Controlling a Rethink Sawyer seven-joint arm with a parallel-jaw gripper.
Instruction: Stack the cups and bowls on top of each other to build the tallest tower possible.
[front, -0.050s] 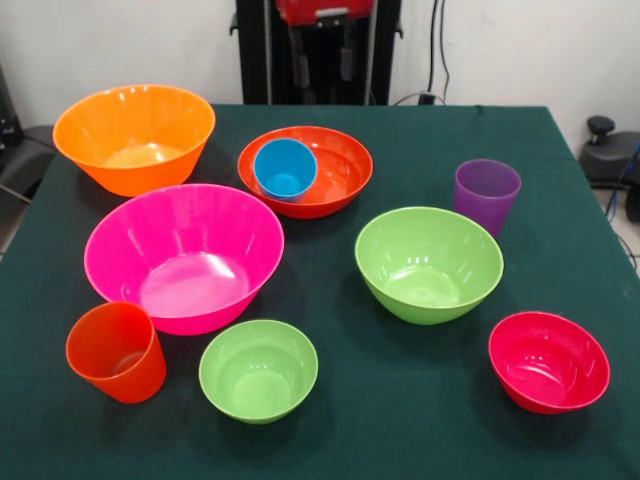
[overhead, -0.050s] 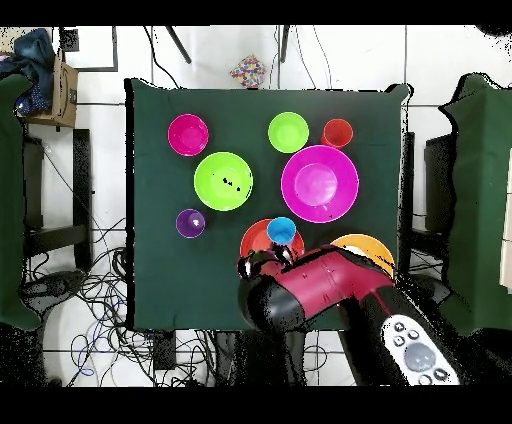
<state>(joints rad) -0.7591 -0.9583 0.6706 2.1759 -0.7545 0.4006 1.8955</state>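
Jaws (front, -0.050s: 320, 62) unreadable; blue cup (front, -0.050s: 285, 167) upright, mouth skyward.

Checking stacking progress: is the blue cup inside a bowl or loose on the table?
Inside a bowl. The blue cup sits upright in the shallow red-orange bowl, against its left side, mouth up and empty.

Light is bright and even, falling from above. White glare spots sit on the inner floors of the glossy bowls: the large pink bowl (front, -0.050s: 184, 255) carries a broad pale sheen, and the medium lime green bowl (front, -0.050s: 428, 262) and small crimson bowl (front, -0.050s: 548, 360) show small highlights. Soft, short shadows lie on the dark green worktop (front, -0.050s: 400, 420) beside each vessel. The translucent purple cup (front, -0.050s: 486, 194) glows faintly. In the front view, detail is slightly soft throughout.
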